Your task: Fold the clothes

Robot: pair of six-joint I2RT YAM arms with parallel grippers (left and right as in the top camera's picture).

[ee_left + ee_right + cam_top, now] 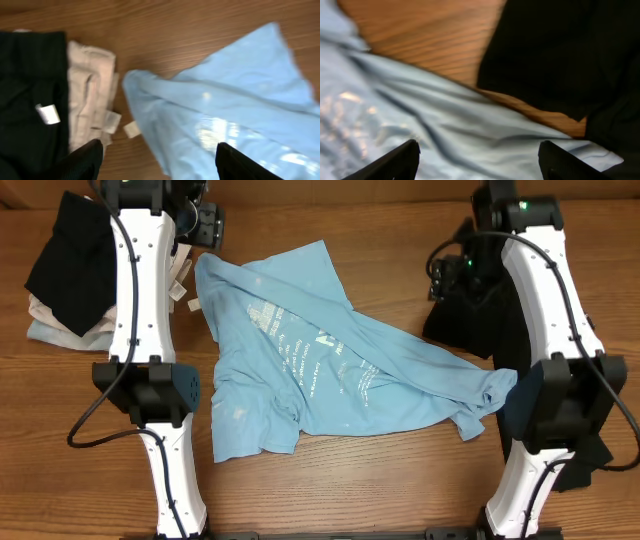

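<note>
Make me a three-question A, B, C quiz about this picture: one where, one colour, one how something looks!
1. Where is the blue shirt? A) middle of the table B) on the floor C) in a box
2. What colour tops the pile beside the left arm? A) red B) black C) yellow
3. How is the blue shirt? A) neatly folded B) rolled up C) crumpled
Answers: A, it lies centred on the table; B, its top layer is black; C, it is wrinkled all over.
</note>
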